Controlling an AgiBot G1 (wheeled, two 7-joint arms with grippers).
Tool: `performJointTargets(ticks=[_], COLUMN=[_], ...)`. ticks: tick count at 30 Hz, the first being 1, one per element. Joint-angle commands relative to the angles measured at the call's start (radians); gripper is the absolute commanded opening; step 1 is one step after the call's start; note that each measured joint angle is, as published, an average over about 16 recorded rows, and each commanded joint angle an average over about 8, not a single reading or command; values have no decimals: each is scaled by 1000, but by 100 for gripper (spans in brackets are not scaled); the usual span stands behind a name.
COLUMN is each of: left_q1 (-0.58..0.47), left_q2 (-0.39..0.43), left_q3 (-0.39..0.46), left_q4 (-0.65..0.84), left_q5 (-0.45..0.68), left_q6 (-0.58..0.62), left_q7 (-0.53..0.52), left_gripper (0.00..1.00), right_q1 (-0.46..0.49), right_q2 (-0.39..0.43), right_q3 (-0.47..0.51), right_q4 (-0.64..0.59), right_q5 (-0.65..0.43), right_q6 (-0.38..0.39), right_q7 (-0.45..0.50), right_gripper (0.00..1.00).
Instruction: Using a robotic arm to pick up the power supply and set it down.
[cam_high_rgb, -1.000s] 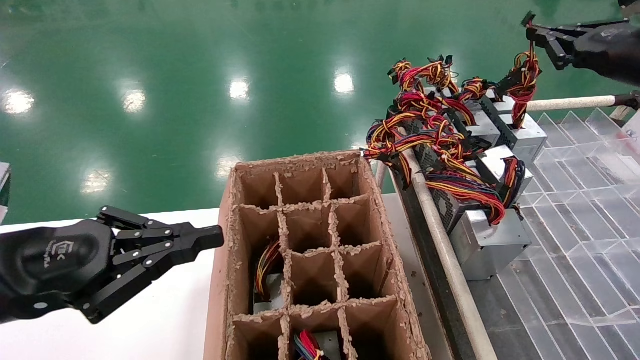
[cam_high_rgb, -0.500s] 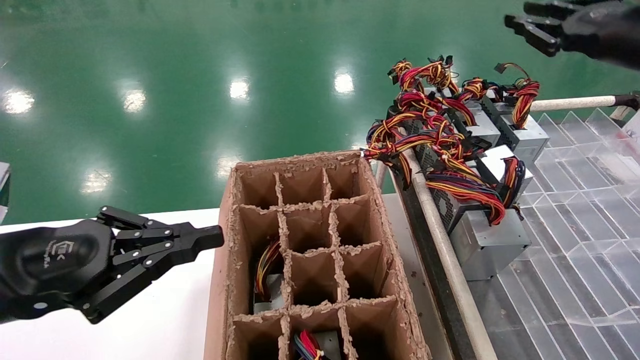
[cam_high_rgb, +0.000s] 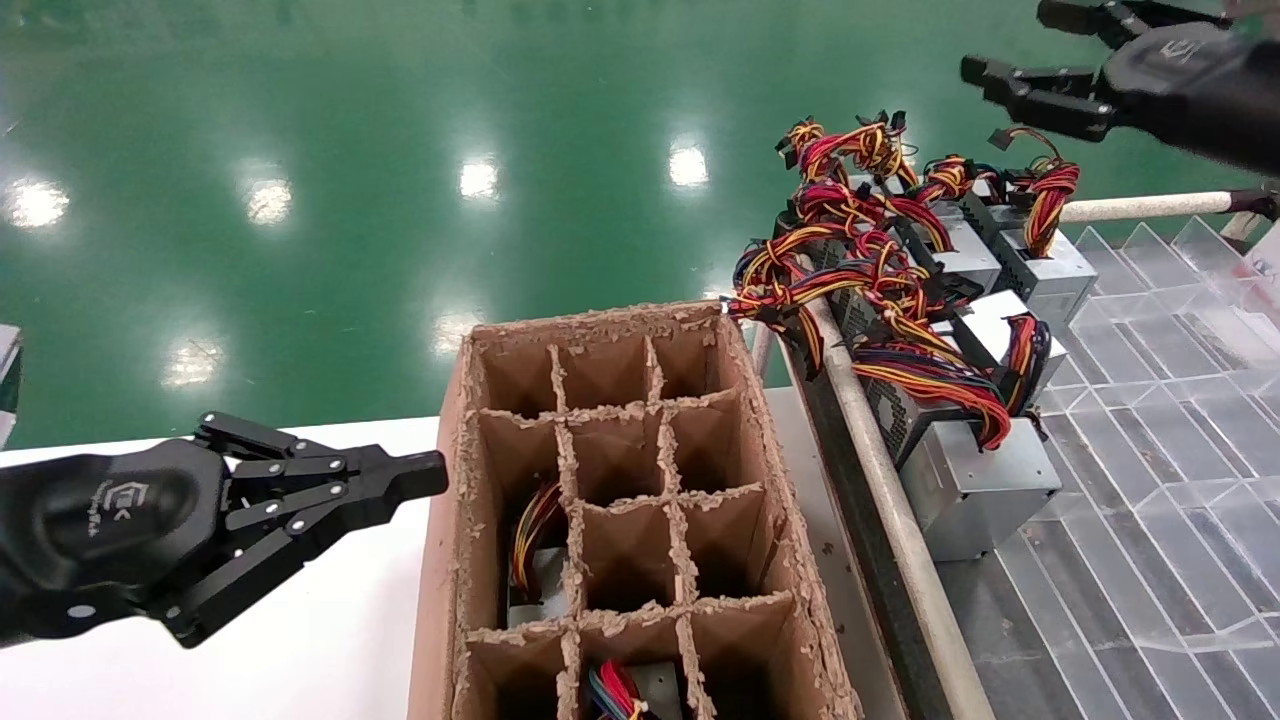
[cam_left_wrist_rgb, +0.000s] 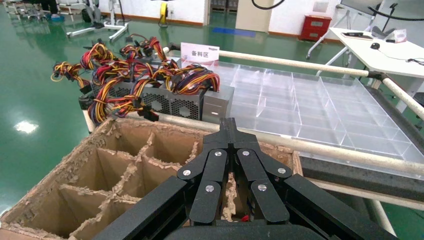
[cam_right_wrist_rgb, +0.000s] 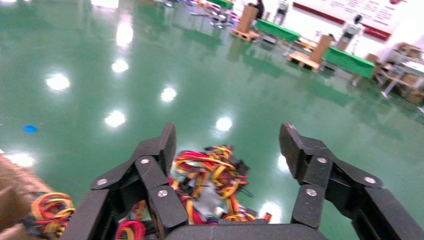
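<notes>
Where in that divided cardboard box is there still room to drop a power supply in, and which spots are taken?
The cardboard box looks free in its far row by the green floor, the row behind it, and the third row's middle and right cells. Wires already fill the third row's left cell and the nearest row's middle cell. The power supplies crowd the rail to the right.

Left pincer (cam_left_wrist_rgb: 230, 131) closed above cardboard box (cam_left_wrist_rgb: 115, 165); power supplies (cam_left_wrist_rgb: 165, 97) beyond.

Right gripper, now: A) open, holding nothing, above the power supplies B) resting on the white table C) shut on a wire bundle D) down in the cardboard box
A: the right gripper has its fingers spread with nothing between them, up above the far power supplies; the right wrist view shows the same open gap.
</notes>
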Motion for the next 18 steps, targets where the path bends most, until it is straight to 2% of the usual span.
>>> performJointTargets(ticks=[1, 5, 6, 13, 14, 18], left_q1=[0, 0, 0, 0, 0, 0], left_q2=[0, 0, 0, 0, 0, 0], left_q3=[0, 0, 0, 0, 0, 0], left_q4=[0, 0, 0, 0, 0, 0], left_q5=[0, 0, 0, 0, 0, 0], left_q6=[0, 0, 0, 0, 0, 0], left_q7=[0, 0, 0, 0, 0, 0], left_gripper=[0, 0, 3, 90, 100, 100], right_q1=[-31, -93, -108, -218, -234, -296], right_q2=[10, 30, 35, 69, 74, 94], right_q3=[1, 4, 5, 10, 11, 13], right_q4=[42, 127, 147, 296, 317, 401], right_q5=[22, 66, 77, 155, 166, 210], right_q6=[-15, -45, -52, -105, -113, -143], right_q7=[18, 53, 61, 123, 132, 167], right_gripper=[100, 100, 100, 100, 100, 100])
